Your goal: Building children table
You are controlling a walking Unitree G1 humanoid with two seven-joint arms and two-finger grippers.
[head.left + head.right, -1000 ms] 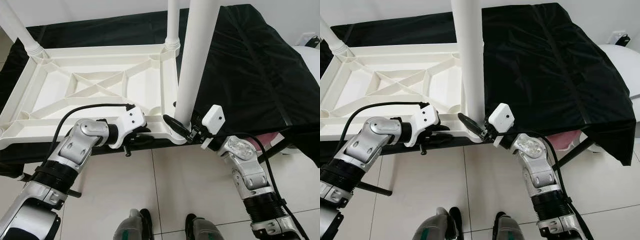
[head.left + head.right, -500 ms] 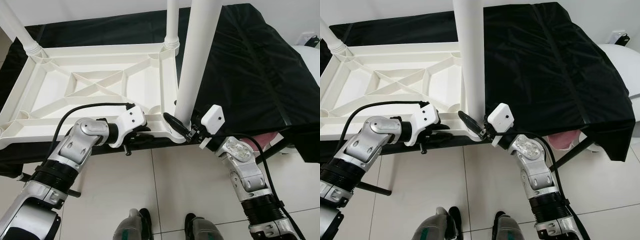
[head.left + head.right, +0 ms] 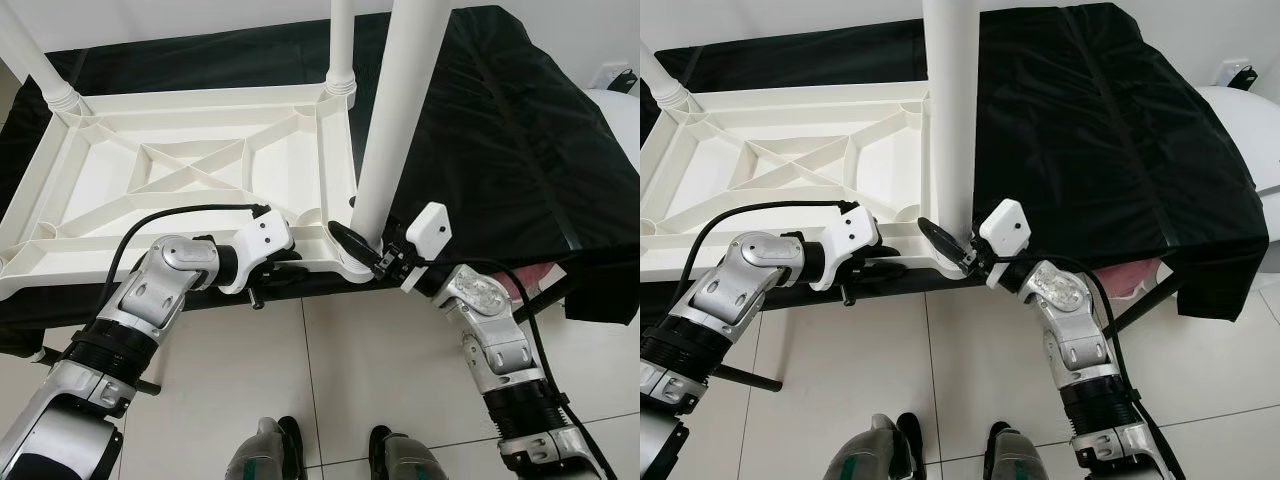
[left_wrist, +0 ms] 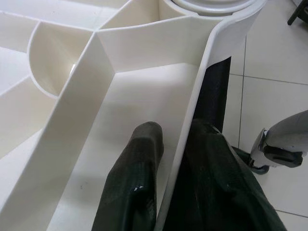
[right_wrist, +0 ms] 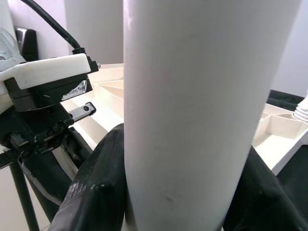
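While black cloth point(image 3: 500, 120) drapes the surface over white tiles point(image 3: 330, 380), right gripper point(image 3: 362, 249) fingers pinch the leg point(image 3: 400, 110) — left gripper point(image 3: 283, 270) fingers pinch the frame point(image 3: 180, 180).

My head views are bright and sharp under even, soft daylight; the white table frame point(image 3: 190, 175) nearly washes out, and the black cloth point(image 3: 500, 130) shows faint sheen. In my right wrist view the white leg point(image 5: 202, 110) looms close and soft-focused.

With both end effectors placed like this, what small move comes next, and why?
Probably keep twisting the leg into its corner socket: the right end effector grips it near the base, while the left end effector pinches the tabletop rim, bracing it.
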